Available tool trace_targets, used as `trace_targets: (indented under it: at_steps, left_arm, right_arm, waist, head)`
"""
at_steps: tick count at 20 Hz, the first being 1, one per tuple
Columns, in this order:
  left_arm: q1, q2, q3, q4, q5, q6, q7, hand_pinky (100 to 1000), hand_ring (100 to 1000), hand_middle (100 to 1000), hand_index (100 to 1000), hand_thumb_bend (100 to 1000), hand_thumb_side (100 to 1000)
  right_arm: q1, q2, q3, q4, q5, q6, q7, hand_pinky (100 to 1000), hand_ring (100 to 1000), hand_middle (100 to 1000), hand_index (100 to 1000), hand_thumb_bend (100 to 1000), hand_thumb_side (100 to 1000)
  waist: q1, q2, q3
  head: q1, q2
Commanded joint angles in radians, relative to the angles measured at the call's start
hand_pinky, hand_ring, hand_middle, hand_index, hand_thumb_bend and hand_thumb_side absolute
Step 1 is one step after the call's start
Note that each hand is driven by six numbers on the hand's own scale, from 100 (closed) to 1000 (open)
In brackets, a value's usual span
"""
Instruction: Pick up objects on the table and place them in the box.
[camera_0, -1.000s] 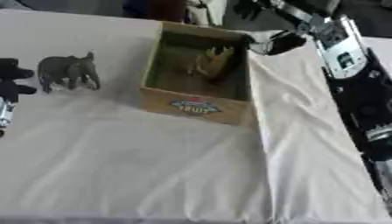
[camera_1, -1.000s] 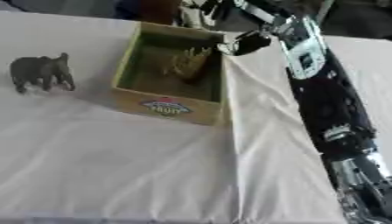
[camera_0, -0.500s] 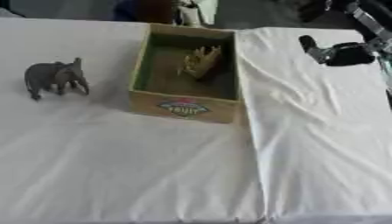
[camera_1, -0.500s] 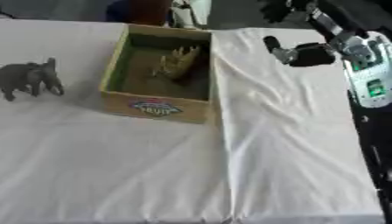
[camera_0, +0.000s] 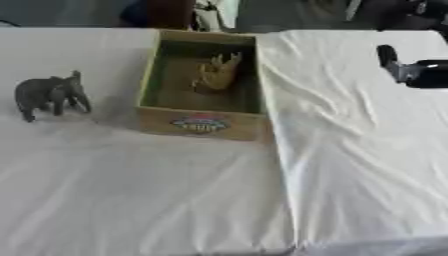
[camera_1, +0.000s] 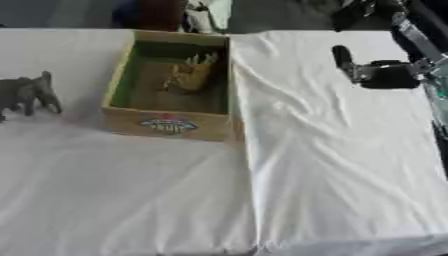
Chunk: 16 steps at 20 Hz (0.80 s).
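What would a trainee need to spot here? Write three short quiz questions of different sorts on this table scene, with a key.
1. True or false: the grey toy elephant stands inside the open cardboard box.
2. Multiple choice: where does the yellowish toy animal lie? A) on the white tablecloth, B) inside the box, C) in the robot's right hand.
3. Fill in: the elephant stands on the cloth to the box's ____ side.

Key: 1 false, it stands outside on the cloth. 2 B. 3 left.
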Motion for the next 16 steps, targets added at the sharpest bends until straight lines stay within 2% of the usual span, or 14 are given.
trace_targets:
  at_steps: [1, 5, 7, 8, 10, 12, 16]
  left_arm:
    - [-0.046, 0.113, -0.027, 0.069, -0.050, 0.012, -0.008, 786, 840, 749, 829, 340, 384]
    - [-0.116, 0.118, -0.077, 0.168, -0.110, 0.010, -0.039, 774, 823, 742, 828, 444, 454]
    - [-0.148, 0.109, -0.104, 0.215, -0.139, 0.004, -0.064, 770, 819, 739, 826, 484, 481]
    - [-0.163, 0.104, -0.117, 0.237, -0.153, 0.000, -0.077, 767, 815, 736, 824, 555, 501]
    - [-0.191, 0.090, -0.139, 0.282, -0.181, -0.014, -0.104, 765, 811, 733, 821, 605, 518]
    - [-0.214, 0.074, -0.152, 0.325, -0.207, -0.037, -0.130, 765, 811, 722, 818, 637, 526]
    - [-0.246, 0.037, -0.169, 0.405, -0.263, -0.091, -0.149, 770, 815, 684, 811, 645, 530]
  right_arm:
    - [0.000, -0.052, 0.005, -0.039, -0.056, -0.093, 0.041, 595, 612, 612, 790, 130, 100]
    - [0.014, -0.069, 0.014, -0.049, -0.117, -0.093, 0.014, 594, 609, 607, 788, 126, 100]
    - [0.017, -0.071, 0.013, -0.049, -0.146, -0.093, 0.031, 594, 608, 607, 787, 124, 100]
    - [0.018, -0.071, 0.012, -0.048, -0.159, -0.093, 0.042, 593, 607, 605, 786, 123, 100]
    - [0.018, -0.070, 0.007, -0.045, -0.187, -0.093, 0.065, 593, 606, 604, 785, 121, 100]
    - [0.018, -0.069, 0.000, -0.041, -0.214, -0.093, 0.088, 592, 605, 602, 784, 119, 100]
    - [0.021, -0.067, -0.012, -0.035, -0.269, -0.093, 0.135, 590, 602, 599, 781, 110, 100]
  waist:
    - [-0.001, -0.018, -0.013]
    - [-0.002, -0.021, -0.041]
    - [-0.002, -0.021, -0.053]
    - [-0.001, -0.021, -0.061]
    - [0.000, -0.021, -0.073]
    - [0.000, -0.019, -0.083]
    - [-0.002, -0.014, -0.099]
  head:
    - [0.015, 0.006]
    - [0.027, 0.011]
    - [0.033, 0.013]
    - [0.037, 0.014]
    - [0.042, 0.015]
    - [0.047, 0.015]
    - [0.053, 0.015]
